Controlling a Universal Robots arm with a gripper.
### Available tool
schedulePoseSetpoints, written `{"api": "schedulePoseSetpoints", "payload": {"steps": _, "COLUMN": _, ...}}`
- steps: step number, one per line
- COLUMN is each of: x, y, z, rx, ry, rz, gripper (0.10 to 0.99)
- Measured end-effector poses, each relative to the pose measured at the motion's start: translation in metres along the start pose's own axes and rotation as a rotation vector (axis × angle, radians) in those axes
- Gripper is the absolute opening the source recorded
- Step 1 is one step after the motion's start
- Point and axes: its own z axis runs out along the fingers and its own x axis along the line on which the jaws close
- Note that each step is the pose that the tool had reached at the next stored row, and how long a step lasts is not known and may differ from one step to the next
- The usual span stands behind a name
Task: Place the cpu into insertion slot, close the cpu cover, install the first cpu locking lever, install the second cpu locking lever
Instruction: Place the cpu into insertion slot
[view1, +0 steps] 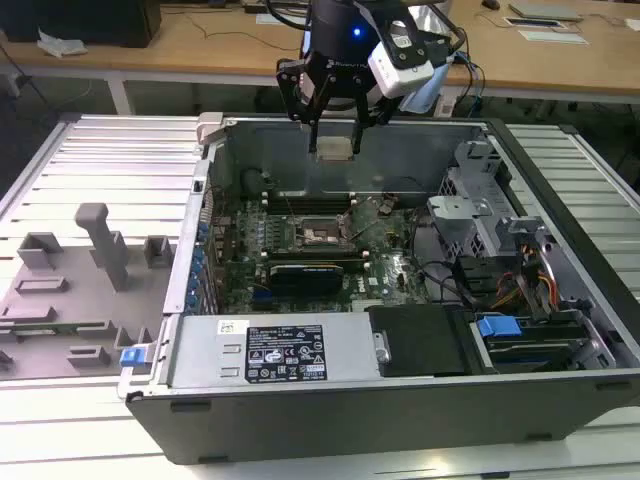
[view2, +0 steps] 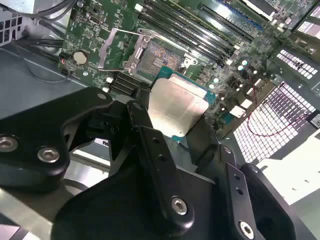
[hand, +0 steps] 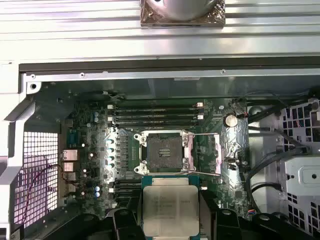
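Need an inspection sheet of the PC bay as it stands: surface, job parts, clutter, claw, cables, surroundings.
Surface: ribbed metal table with an open computer case on it.
Job's things: cpu held above the motherboard, apart from the insertion slot; slot bare; cpu cover stands open beside it.
Clutter: grey fixture blocks on the exterior view's left of the case.
Claw: shut on the cpu.
Cables: cable bundles inside the case by the drive bays.
Surroundings: wooden desks behind.
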Motion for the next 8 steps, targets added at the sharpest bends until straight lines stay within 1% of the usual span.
{"api": "schedulePoseSetpoints", "payload": {"steps": 6, "x": 0.0, "y": 0.0, "z": 0.0005, "rx": 0.0, "ry": 0.0001, "rz": 0.0, "gripper": 0.541}}
{"api": "schedulePoseSetpoints", "payload": {"steps": 8, "x": -0.0001, "y": -0.0004, "z": 0.0039, "rx": 0.0, "ry": 0.0, "rz": 0.0, "gripper": 0.541}}
